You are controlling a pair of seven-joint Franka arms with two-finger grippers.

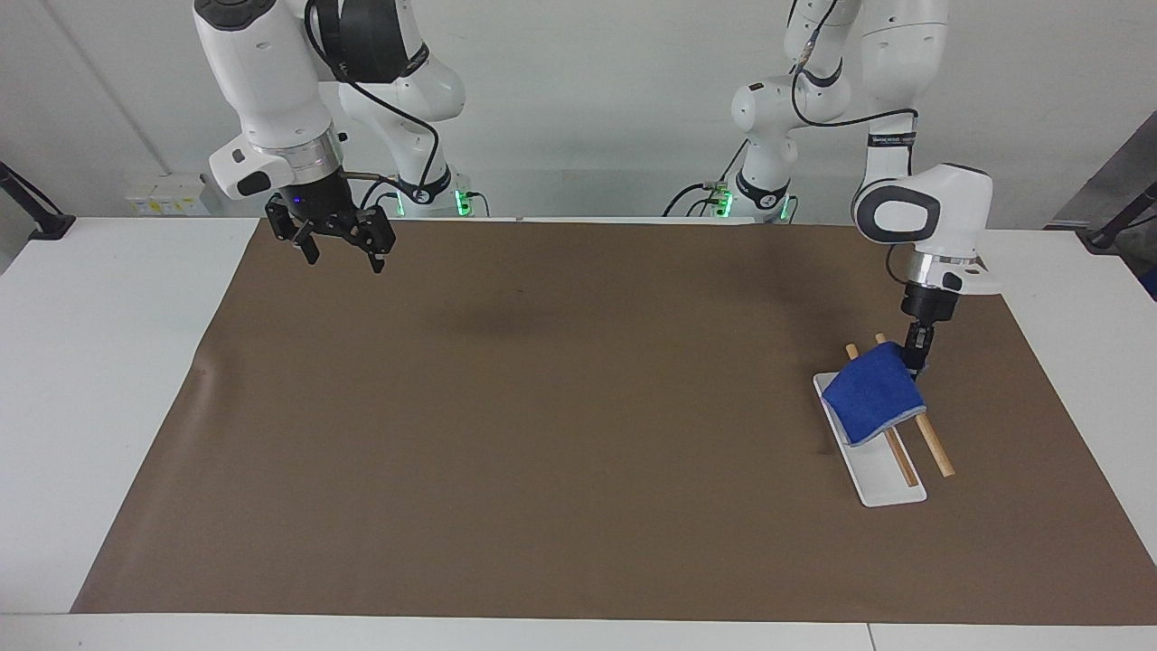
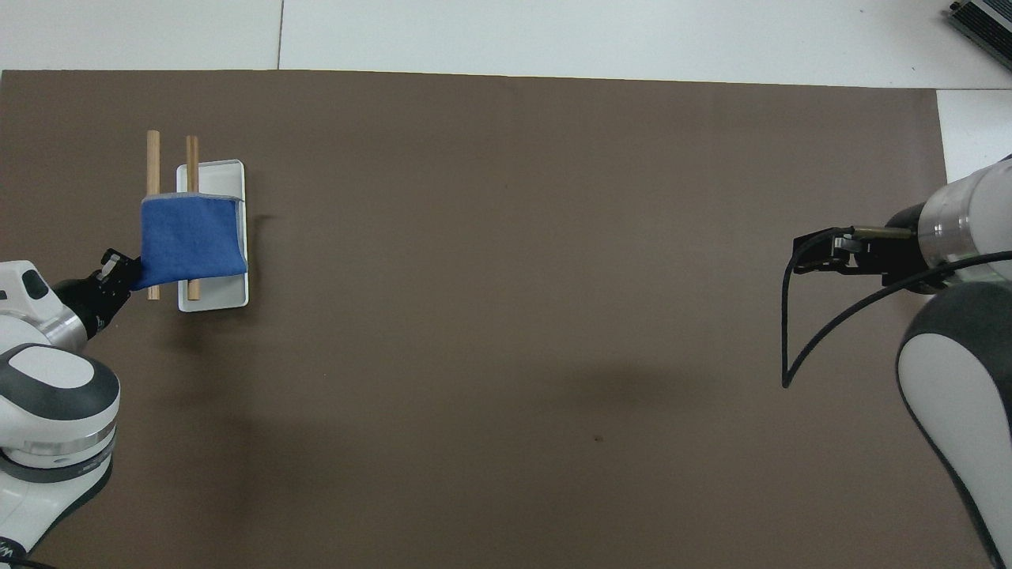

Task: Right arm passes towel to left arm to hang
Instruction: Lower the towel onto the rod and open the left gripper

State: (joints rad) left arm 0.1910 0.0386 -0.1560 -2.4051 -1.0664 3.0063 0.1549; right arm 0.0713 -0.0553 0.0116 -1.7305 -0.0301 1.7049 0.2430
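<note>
towel (image 1: 873, 394) soft, light, limp, likely bunches or slides off smooth rods; best held at a corner or edge. It's draped over two wooden rods (image 1: 935, 449) above one white tray (image 1: 884, 485), at left arm's end of table. Left gripper (image 1: 917, 356) pinched closed on towel's corner nearer the robots. Right gripper (image 1: 340, 245) fully open, empty, up over mat (image 1: 542, 434) at right arm's end, waiting. Count: one towel, two rods, one tray
</note>
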